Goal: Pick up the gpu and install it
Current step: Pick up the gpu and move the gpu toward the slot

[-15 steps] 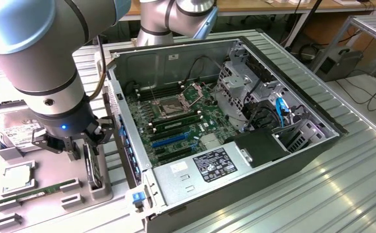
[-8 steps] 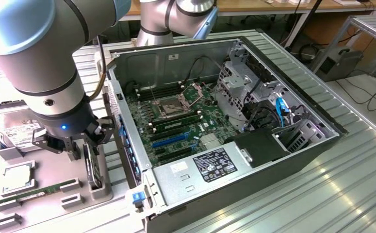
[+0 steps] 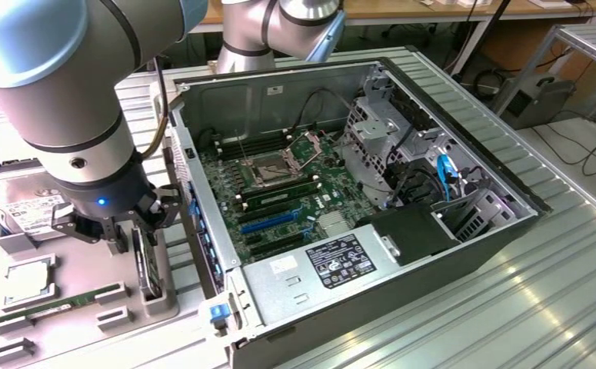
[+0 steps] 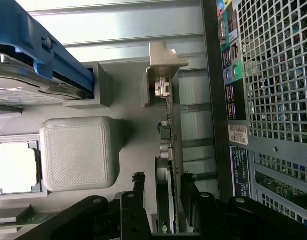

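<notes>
Though labels on the power supply (image 3: 341, 260) and hard drive (image 3: 23, 206) are unreadable, the end effector (image 3: 138, 231) stands spread apart, straddling the gpu (image 3: 149, 269), upright in a grey holder (image 3: 160, 307) beside the computer case (image 3: 267, 96).

Parted fingers (image 4: 139, 186) astride the gpu (image 4: 166, 150)

Exterior view high over the computer case (image 3: 277, 88); wrist view close above shared gpu (image 3: 149, 263).

Metal table (image 3: 544, 307): computer case (image 3: 401, 286), grey parts tray (image 3: 77, 265).
</notes>
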Available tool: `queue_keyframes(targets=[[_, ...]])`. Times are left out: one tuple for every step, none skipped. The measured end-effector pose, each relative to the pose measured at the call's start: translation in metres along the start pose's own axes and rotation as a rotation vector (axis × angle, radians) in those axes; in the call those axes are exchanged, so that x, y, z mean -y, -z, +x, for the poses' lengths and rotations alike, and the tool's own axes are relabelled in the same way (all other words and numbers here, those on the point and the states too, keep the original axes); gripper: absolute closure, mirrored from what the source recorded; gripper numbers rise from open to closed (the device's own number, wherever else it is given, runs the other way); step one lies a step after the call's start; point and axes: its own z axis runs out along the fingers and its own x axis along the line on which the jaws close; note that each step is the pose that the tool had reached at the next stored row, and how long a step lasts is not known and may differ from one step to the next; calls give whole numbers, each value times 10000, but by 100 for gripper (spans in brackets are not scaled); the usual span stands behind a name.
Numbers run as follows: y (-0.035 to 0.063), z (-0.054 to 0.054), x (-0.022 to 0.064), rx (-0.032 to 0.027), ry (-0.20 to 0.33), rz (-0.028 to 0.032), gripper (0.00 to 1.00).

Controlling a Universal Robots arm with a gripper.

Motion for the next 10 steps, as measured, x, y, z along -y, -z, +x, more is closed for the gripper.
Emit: queue_keyframes(targets=[[0,0,0,0,0,0,58],[0,0,0,1,0,0,58],[0,0,0,1,0,0,58],[0,0,0,1,0,0,59],[0,0,0,0,1,0,66],[0,0,0,1,1,0,66],[-1,0,0,1,1,0,73],[0,0,0,0,1,0,73],[0,0,0,0,0,0,73],[0,0,0,1,0,0,73]])
